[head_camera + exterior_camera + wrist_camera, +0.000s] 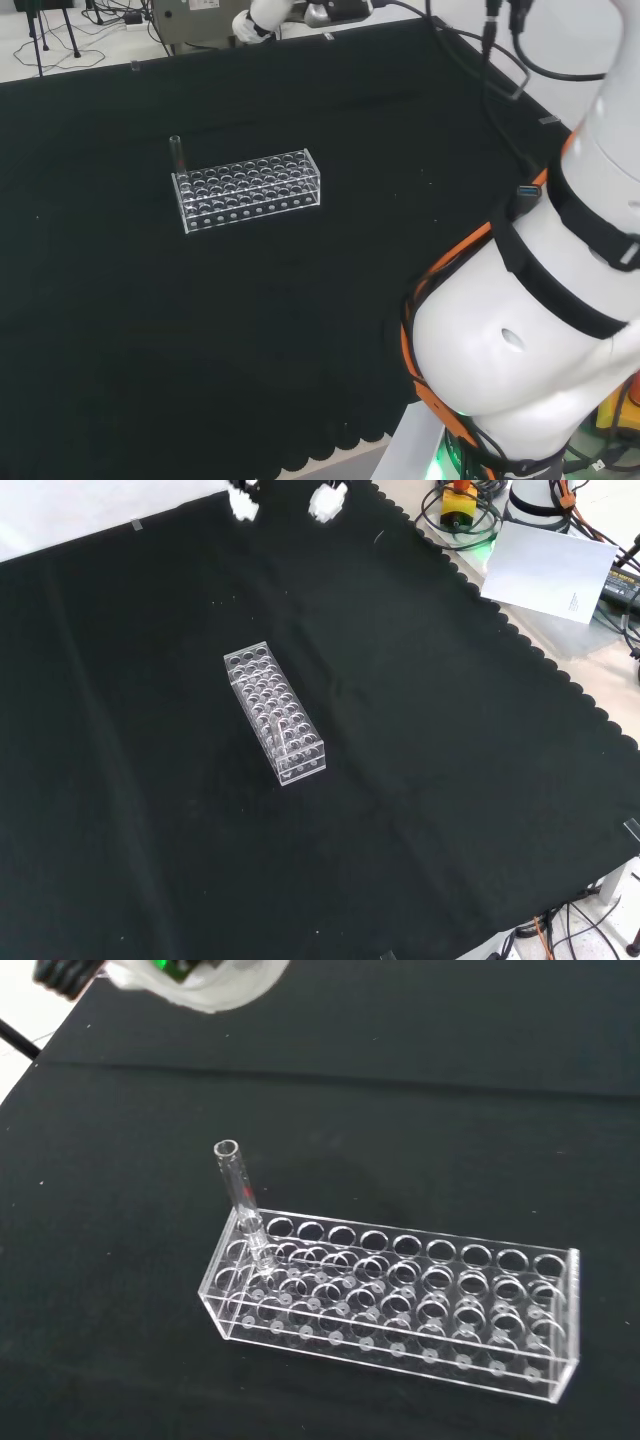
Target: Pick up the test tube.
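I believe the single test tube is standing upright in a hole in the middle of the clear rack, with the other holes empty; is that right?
Not quite: the test tube stands upright in a hole at one end corner of the clear rack, not in the middle. The wrist view shows this plainly, and the head view agrees, with the tube at the rack's left end there. The other holes do look empty.
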